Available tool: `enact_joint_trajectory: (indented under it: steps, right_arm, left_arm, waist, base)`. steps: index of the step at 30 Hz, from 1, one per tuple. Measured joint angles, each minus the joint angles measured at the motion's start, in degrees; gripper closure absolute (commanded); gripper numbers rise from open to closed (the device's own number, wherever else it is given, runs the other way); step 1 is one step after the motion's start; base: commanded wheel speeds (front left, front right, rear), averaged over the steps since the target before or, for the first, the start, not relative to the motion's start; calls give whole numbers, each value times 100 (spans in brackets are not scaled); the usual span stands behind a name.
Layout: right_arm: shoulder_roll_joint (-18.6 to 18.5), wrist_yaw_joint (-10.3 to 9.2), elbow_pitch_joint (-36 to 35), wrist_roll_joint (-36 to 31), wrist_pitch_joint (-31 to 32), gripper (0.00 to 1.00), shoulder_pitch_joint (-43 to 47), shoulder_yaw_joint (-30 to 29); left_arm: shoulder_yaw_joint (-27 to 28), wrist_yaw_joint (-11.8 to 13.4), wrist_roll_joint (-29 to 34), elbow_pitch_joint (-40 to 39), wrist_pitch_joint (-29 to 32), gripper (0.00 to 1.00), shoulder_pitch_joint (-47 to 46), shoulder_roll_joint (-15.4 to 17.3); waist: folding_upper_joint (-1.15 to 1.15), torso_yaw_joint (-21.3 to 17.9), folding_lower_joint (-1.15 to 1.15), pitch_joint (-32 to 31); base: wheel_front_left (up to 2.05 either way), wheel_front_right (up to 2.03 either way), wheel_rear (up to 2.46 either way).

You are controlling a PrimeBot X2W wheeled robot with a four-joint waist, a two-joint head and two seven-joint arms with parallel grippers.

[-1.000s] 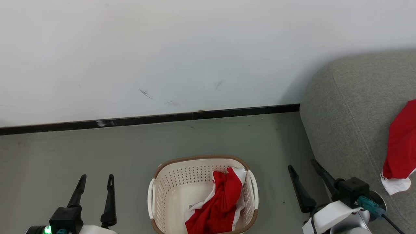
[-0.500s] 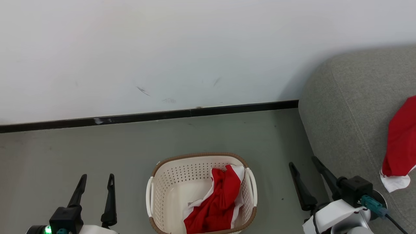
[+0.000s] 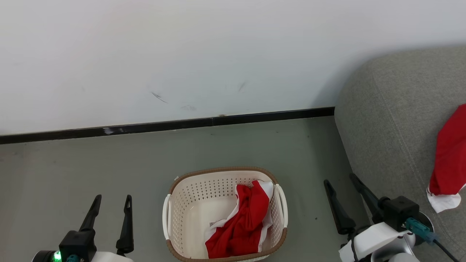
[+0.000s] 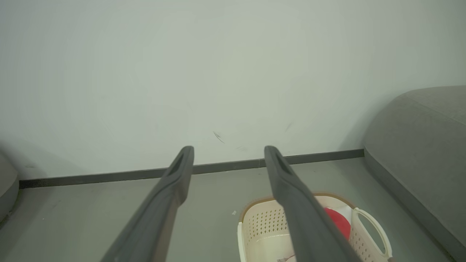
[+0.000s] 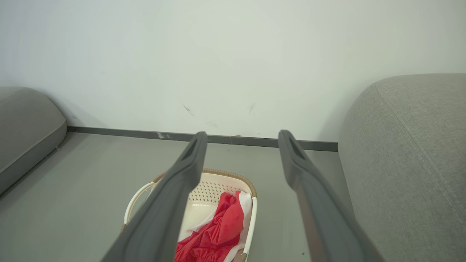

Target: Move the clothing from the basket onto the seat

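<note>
Lying in right half of basket (image 3: 222,170), clothing (image 3: 240,225) sat left of right pincer (image 3: 339,179), nearer it than left pincer (image 3: 113,197); long axis apparently diagonal. Both pincers spread apart, empty.

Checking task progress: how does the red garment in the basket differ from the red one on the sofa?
The basket garment lies crumpled inside the basket, against its right wall; the sofa garment lies stretched long on the sofa. The basket garment shows whole; the sofa garment is cut off by the head view's right edge. The basket garment is yet to be moved; the sofa garment is placed. Both are red with white trim.
</note>
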Motion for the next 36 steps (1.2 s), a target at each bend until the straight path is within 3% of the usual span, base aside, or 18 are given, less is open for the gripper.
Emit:
enact_joint_trajectory:
  steps: [17, 36]
  right_arm:
    - [8, 0, -183, -59, 0, 0, 118, -327]
    - [23, 0, -751, -92, 0, 0, 326, -945]
  left_arm:
    - [-590, -382, 311, 438, 219, 0, -509, 91]
    - [-1511, -936, 686, 1151, 472, 0, -1429, -181]
  waist:
    - [0, -64, 0, 238]
    - [0, -274, 0, 812]
  base:
    - [0, 0, 0]
    - [0, 0, 0]
